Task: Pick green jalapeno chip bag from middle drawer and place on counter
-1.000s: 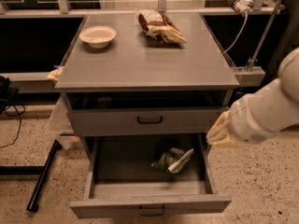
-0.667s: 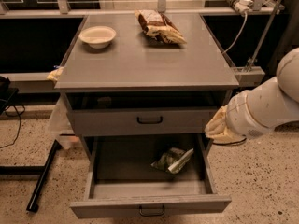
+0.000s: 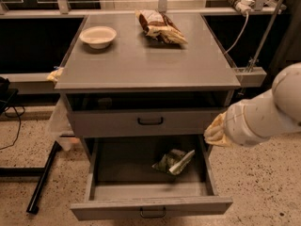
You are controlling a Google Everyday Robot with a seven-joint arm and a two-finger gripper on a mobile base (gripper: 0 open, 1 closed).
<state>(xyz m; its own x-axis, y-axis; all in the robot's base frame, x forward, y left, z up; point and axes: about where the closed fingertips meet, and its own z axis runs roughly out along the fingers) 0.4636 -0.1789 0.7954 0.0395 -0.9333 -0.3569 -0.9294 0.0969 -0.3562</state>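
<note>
The green jalapeno chip bag (image 3: pixel 173 161) lies crumpled, its pale edge turned right, on the floor of the open middle drawer (image 3: pixel 150 206), right of centre. The counter (image 3: pixel 150 62) is the grey cabinet top above. My gripper (image 3: pixel 214 131) is at the yellowish tip of the white arm, which comes in from the right. It hangs over the drawer's right side wall, level with the upper drawer front. It is above and to the right of the bag and apart from it.
A white bowl (image 3: pixel 98 36) and a brown-and-cream snack bag (image 3: pixel 160 26) sit at the back of the counter. The upper drawer (image 3: pixel 150 122), with a taller front, is pushed in. A black stand leg (image 3: pixel 42 178) is on the floor at left, and a white cable (image 3: pixel 237 27) at right.
The arm tip has shifted slightly left, staying beside the drawer's right wall. The bag and both drawers have not moved.
</note>
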